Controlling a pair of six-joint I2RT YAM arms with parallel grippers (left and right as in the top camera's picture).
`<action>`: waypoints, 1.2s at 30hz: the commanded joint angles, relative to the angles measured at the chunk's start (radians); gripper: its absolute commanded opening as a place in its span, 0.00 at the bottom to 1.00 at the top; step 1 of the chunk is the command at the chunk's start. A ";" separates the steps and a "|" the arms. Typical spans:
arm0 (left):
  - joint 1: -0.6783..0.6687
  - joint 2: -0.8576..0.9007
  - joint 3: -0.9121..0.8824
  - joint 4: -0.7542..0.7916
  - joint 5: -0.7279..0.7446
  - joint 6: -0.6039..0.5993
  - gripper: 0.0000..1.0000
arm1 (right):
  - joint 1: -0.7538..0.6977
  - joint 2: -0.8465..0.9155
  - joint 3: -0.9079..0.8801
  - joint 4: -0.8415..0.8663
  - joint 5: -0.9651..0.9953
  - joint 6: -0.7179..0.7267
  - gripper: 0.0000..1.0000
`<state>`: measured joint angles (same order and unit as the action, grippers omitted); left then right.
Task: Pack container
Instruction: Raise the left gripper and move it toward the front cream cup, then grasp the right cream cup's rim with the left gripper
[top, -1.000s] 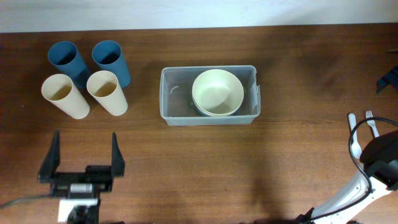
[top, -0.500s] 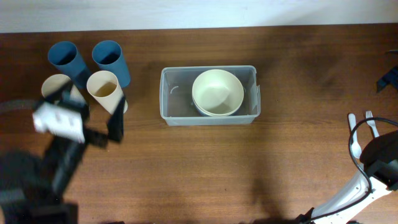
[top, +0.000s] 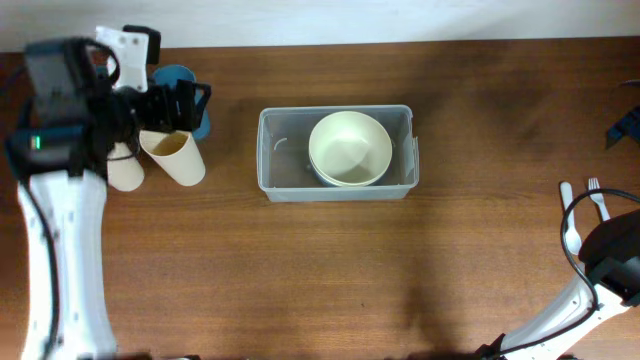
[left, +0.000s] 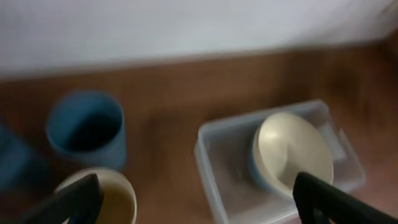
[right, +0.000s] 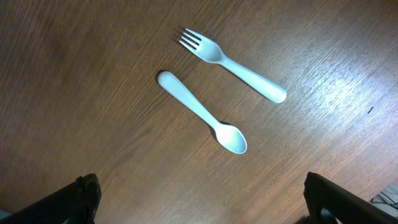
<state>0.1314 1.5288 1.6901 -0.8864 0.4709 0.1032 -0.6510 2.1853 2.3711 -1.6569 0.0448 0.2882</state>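
Container (top: 283, 170): clear bin at mid-table toward the rear edge, to the right of the cups and well apart from the cutlery at the right margin.
Contents: a cream bowl nested on a blue one fills the right part. The left part of the floor is bare.
Items outside: two blue cups (top: 180, 78) and two cream cups (top: 176, 152) (top: 126, 172) stand upright in a cluster. One blue cup is mostly hidden under the arm. Fork (right: 233, 62) and spoon (right: 202, 112) lie side by side on the table (top: 330, 270).
Step in hand: judged to be the approach to the cups, with packing partly done and the cups and cutlery yet to go in.
Left gripper (top: 188, 108): over the cup cluster, jaws spread fully wide, nothing between them. From the overhead view it cannot be told whether a finger brushes a cup rim. The wrist view shows a blue cup and a cream cup below, clear of both fingers.
Right gripper (right: 202, 202): above the fork and spoon, jaws released wide, holding nothing and touching nothing.
Next move calls for: lowering the left jaws squarely about one cup without knocking its close neighbours, closing on it, then carrying it to the bare left part of the bin.
Risk noted: the cups stand nearly touching, so finger clearance is tight.
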 joint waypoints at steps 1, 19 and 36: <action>0.005 0.095 0.150 -0.140 -0.100 -0.016 1.00 | 0.005 -0.013 -0.005 0.000 0.013 0.008 0.99; -0.004 0.203 0.222 -0.395 -0.275 -0.026 0.99 | 0.005 -0.013 -0.005 0.000 0.013 0.008 0.99; -0.104 0.381 0.222 -0.405 -0.401 -0.108 0.99 | 0.005 -0.013 -0.005 0.000 0.013 0.008 0.99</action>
<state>0.0357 1.8893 1.8973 -1.2938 0.1398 0.0059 -0.6510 2.1853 2.3711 -1.6569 0.0452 0.2882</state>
